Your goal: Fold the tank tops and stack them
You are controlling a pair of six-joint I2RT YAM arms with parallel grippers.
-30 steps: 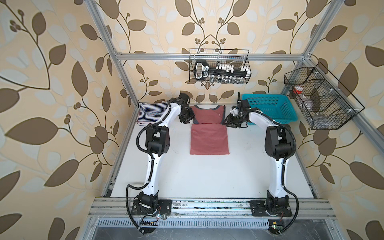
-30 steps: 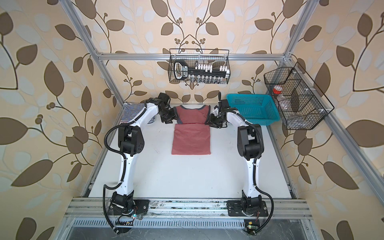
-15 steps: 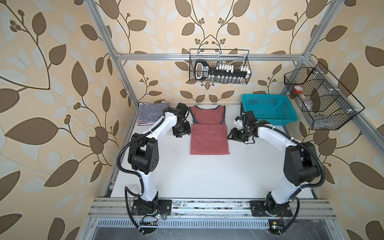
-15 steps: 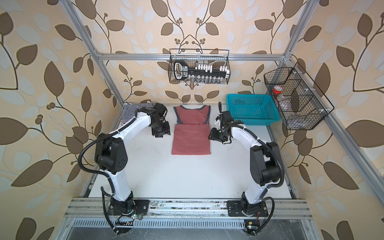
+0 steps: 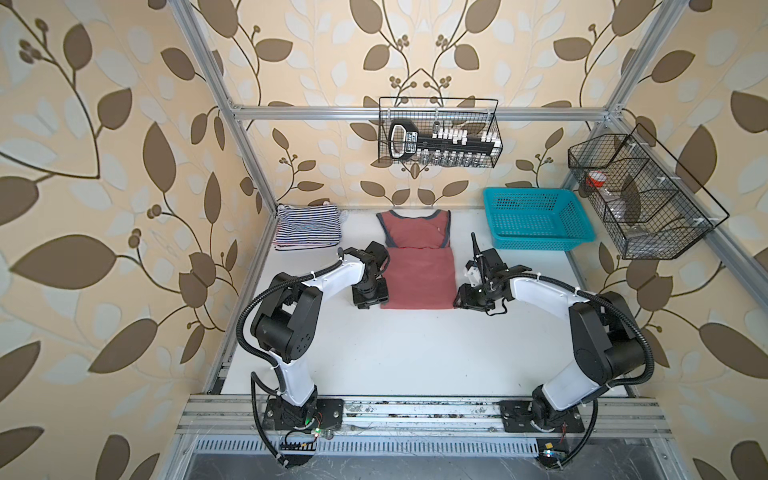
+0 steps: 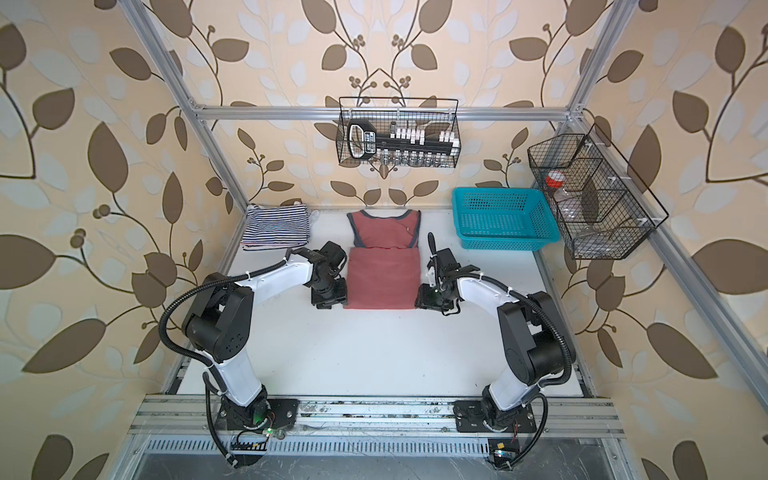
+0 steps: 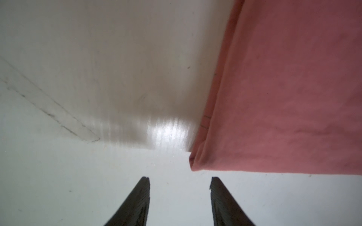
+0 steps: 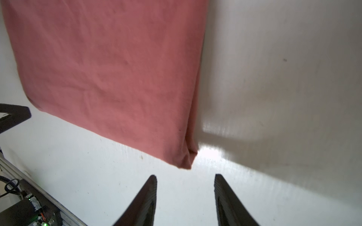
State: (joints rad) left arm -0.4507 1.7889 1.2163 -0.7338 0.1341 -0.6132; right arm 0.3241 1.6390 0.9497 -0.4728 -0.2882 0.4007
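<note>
The dusty red tank top (image 5: 417, 274) lies flat on the desk (image 5: 415, 353), mid-back, with its hem half doubled up over the body. The neckline and straps poke out toward the back wall. The folded striped pile (image 5: 307, 227) sits in the back left corner, well apart from it.

The left fingers (image 7: 135, 207) and right fingers (image 8: 143, 203) are both spread apart and holding nothing. Each pair hangs over bare desk just short of a near corner of the red top, left pair at the left corner and right pair at the right.

My read on handling: this is thin, floppy jersey that weighs next to nothing and has zero stiffness. It'll sag and slide apart the second only one layer gets pinched. Both wrist views show those near corners as stacked layers with a rounded fold edge, so I'd grab right there, low to the desk, catching every layer at once. Both sides should lift together, or the fold probably skews. A grab mid-panel would likely just bunch it up. The desk looks glossy, so the cloth could slide instead of lifting.
</note>
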